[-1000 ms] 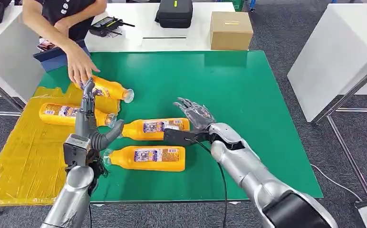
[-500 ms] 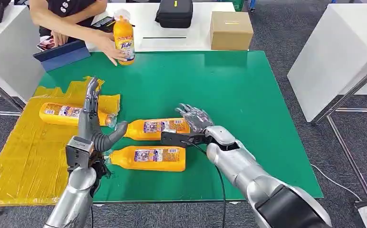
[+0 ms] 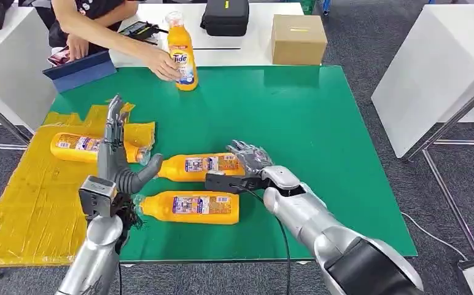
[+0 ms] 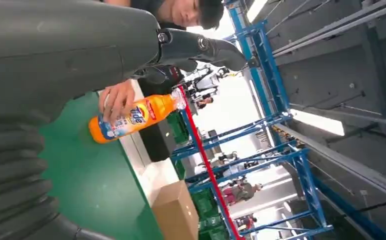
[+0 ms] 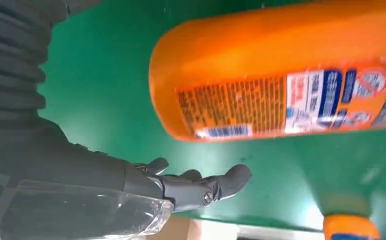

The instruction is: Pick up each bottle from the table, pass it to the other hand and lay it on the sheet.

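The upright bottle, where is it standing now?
In the head view the upright bottle stands at the green table's far edge, left of centre, held by a person's hand.

One bottle [image 3: 93, 147] on sheet [image 3: 32, 203] (left) — two bottles [image 3: 191, 184] beside

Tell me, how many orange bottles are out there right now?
4. One bottle on the yellow sheet, two lying on the green table: the middle bottle and the near bottle. A person's hand holds the upright bottle at the far edge.

White tables [image 3: 434, 67] stand on grey carpet [image 3: 369, 37].
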